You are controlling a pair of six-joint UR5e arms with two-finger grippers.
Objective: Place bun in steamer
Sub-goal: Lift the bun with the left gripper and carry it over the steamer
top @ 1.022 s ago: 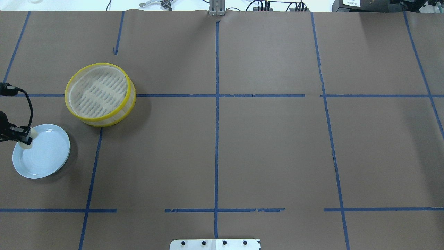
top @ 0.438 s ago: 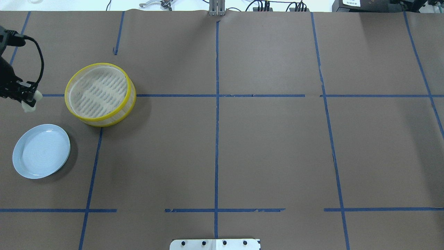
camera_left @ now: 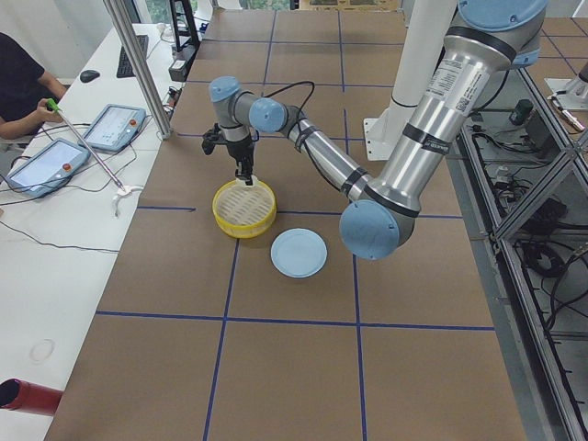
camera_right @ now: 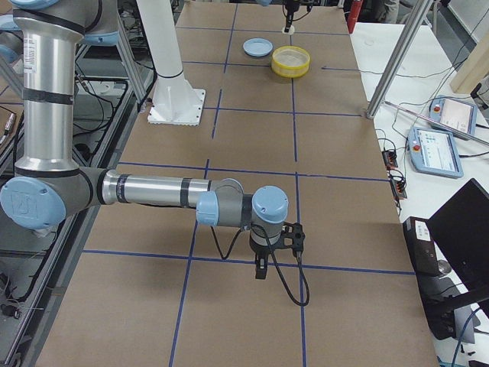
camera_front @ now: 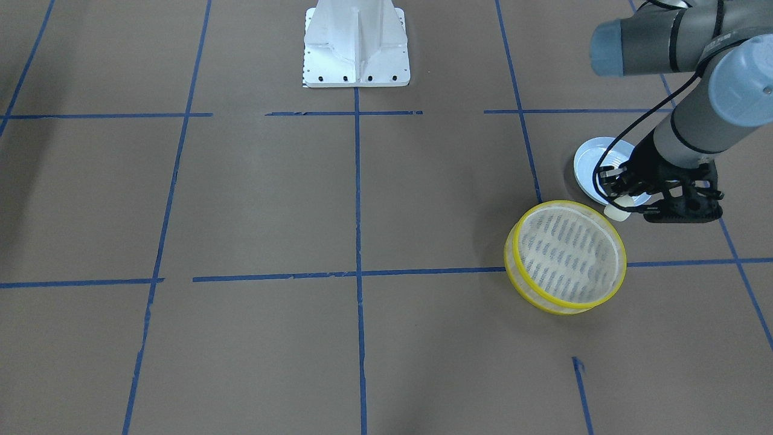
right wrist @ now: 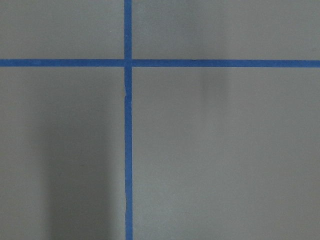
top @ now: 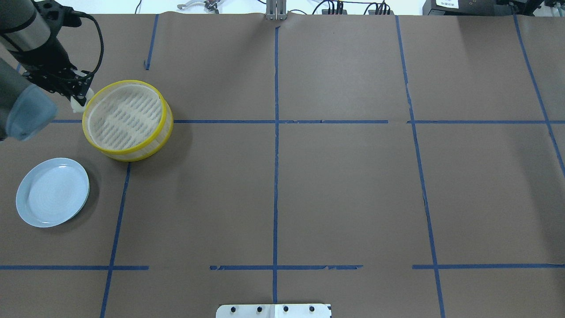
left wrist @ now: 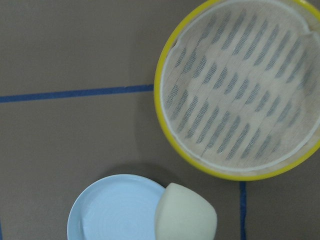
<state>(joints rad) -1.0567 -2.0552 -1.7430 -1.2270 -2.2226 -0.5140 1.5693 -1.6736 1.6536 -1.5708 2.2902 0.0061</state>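
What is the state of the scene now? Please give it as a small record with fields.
bun: held in the air by the left claw, close beside the rim of the steamer, not yet inside
steamer: upright on the table, nothing in it
plate: pale blue, on the table, nothing on it
left claw: shut on the bun
right claw: far from the other things, over bare table; open or shut cannot be told
task: not yet done

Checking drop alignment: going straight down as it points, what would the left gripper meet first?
Likely the steamer's yellow rim, or bare table just outside it; left gripper holds the bun at that edge, depth unclear.
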